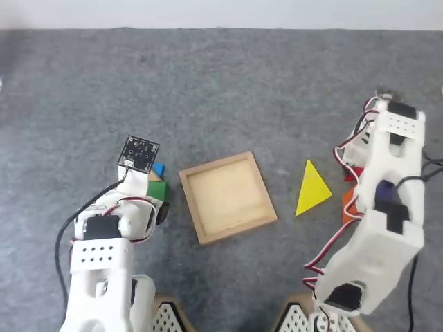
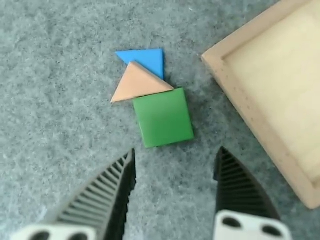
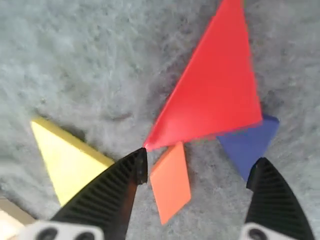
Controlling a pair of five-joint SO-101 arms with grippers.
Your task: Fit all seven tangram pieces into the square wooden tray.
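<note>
Seven pieces are counted on the grey mat (image 1: 208, 83), and none is yet seated in the square wooden tray (image 1: 216, 166), whose floor is bare. The tray is set between the two arms, a position judged to keep it within reach of both.

Three pieces are grouped just beside the tray on the left arm's side: a green square (image 2: 163, 117), a tan triangle (image 2: 140, 84) touching the square's corner, and a light blue triangle (image 2: 145, 59) against the tan one. Four pieces are laid on the right arm's side. A yellow triangle (image 1: 311, 188) lies alone, nearest the tray. A red triangle (image 3: 215, 95), an orange parallelogram (image 3: 171, 182) and a dark blue triangle (image 3: 250, 142) are bunched together. The split is judged to give each arm its own share.

The left gripper (image 2: 176, 151) is part open and nothing is held. The green square lies just ahead of the fingertips, and the gap is wider than the square, which suggests alignment for a grasp.

The right gripper (image 3: 202, 157) is open and empty. The orange parallelogram lies between the jaws. One jaw tip is placed at the red triangle's corner; whether contact is made cannot be told.
</note>
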